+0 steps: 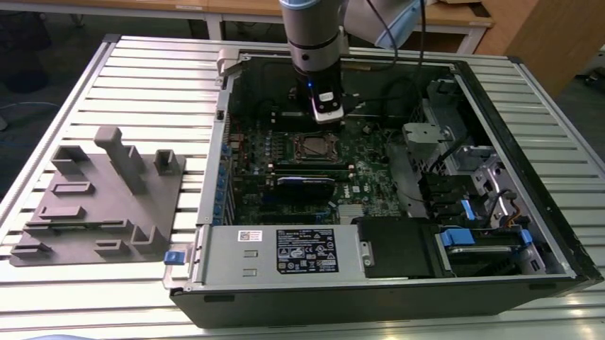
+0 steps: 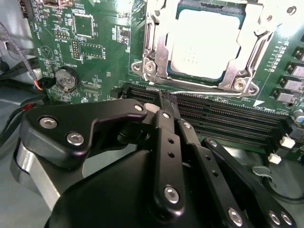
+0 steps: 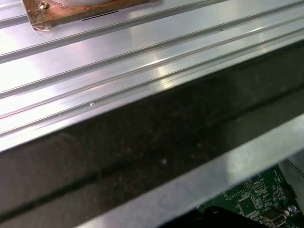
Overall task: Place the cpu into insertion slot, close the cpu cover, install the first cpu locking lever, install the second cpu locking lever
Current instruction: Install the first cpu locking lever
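One cpu (image 2: pixel 205 43) is seen seated in the slot (image 2: pixel 154 52), framed by the cover (image 2: pixel 240 71). Just beside it the gripper (image 2: pixel 167 100) is held pinched together, holding nothing.

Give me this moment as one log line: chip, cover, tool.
chip: seated in socket | cover: down over chip | tool: shut, tips at a thin wire lever beside socket | holding: nothing else seen

exterior view: high, looks down on the open computer case (image 1: pixel 378 177) from well back | second wrist view: close over the motherboard (image 2: pixel 95 42), socket at 12 o'clock | first wrist view: close on the table (image 3: pixel 118 61) slats | both wrist views share green board
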Robot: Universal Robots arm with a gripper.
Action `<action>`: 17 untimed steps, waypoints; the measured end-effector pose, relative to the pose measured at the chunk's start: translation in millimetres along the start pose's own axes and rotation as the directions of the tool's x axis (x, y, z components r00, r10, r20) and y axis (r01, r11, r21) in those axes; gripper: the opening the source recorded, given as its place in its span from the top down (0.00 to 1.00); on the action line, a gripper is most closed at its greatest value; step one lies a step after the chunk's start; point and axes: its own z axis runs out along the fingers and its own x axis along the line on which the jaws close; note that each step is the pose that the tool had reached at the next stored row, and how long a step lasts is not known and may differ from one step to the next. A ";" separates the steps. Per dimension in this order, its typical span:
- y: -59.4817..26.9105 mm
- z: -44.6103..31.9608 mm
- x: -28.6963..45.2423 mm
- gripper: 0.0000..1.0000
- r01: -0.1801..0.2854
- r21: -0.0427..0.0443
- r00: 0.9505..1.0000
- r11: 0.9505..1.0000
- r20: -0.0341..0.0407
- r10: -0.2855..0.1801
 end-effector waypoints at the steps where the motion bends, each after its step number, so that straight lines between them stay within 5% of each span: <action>1: -0.4 1.0 0.1 0.89 0.000 0.000 1.000 1.000 0.000 0.000; 7: -1.6 3.6 0.2 0.89 0.001 0.003 1.000 1.000 0.001 -0.001; 13: -1.6 3.6 0.3 0.89 0.007 0.027 1.000 1.000 0.011 -0.007; 17: -1.7 3.7 0.2 0.89 0.008 0.031 1.000 1.000 0.012 -0.008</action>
